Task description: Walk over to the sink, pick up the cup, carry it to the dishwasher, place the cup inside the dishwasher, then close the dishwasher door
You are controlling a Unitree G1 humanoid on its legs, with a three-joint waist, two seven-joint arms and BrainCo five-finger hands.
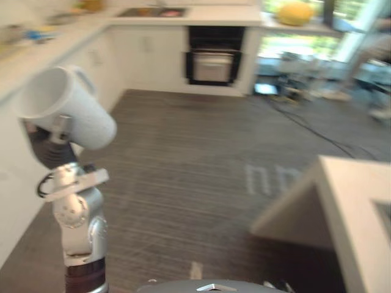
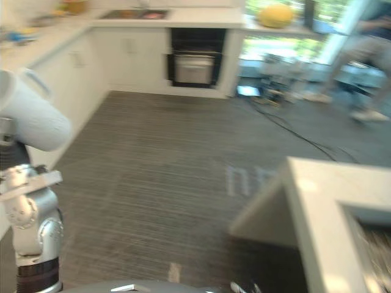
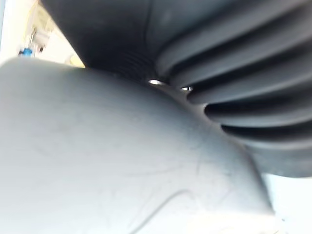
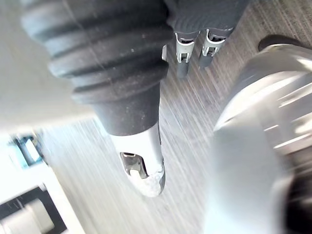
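Cup (image 1: 67, 113), white, aloft in left robot hand (image 1: 47, 149), beside left worktop (image 1: 36, 55), over striped floor (image 1: 201, 159). Cup tilted, mouth up and toward left worktop. Left robot hand clamped on cup wall, ribbed cover pressed against it. Right robot hand (image 4: 144, 165) hangs over floor, fingers relaxed and apart, holding nothing. Dishwasher (image 1: 212, 58) under far worktop (image 1: 214, 15) edge, dark front with rack showing. Sink (image 1: 153, 11) in far worktop, near its left corner. Yellow object (image 1: 295, 13) at far right end.
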